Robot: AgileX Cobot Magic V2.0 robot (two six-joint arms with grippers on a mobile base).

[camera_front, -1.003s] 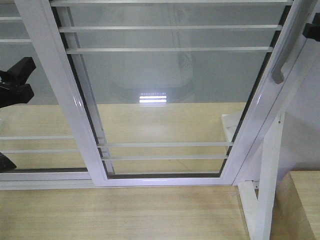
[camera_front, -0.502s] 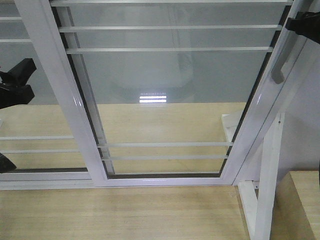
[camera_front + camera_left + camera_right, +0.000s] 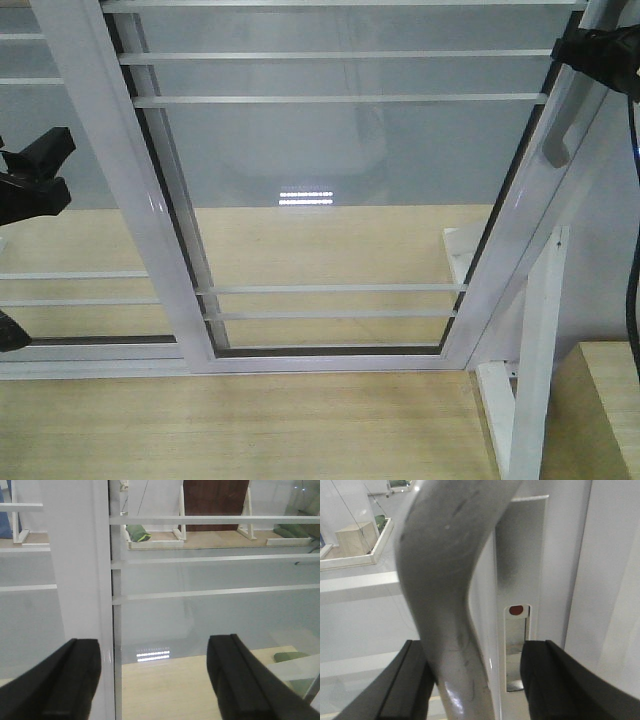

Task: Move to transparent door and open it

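1. On my front camera the transparent door [image 3: 340,180], a tall clear glass panel in a glossy white frame, fills the middle of the view. Thin white horizontal bars [image 3: 335,100] cross the glass near its top and near its bottom, and its bottom rail sits just above the pale wooden floor [image 3: 250,430]
2. The grey curved pull handle [image 3: 562,125] is on the door's right-hand upright, high in the upper right corner of that view
3. The right gripper [image 3: 480,680] is at the handle, with one black finger on each side of it. The jaws are parted and not clamped: a gap shows between the handle and the finger [image 3: 560,680] on the picture's right. In that gap I see the slotted metal lock plate [image 3: 516,645] with a small red dot
4. The other finger lies against or just beside the handle. The wrist view is too close and blurred for me to tell whether it touches
5. The left gripper [image 3: 157,680] faces the glass with its fingers spread wide and nothing between them. The door's white left upright stands ahead of it, towards one finger
6. From the front, that gripper hangs at the left edge before the neighbouring white-framed glass panel [image 3: 60,230], well apart from the handle
7. A slanted white outer post [image 3: 535,380] stands right of the door, below the handle
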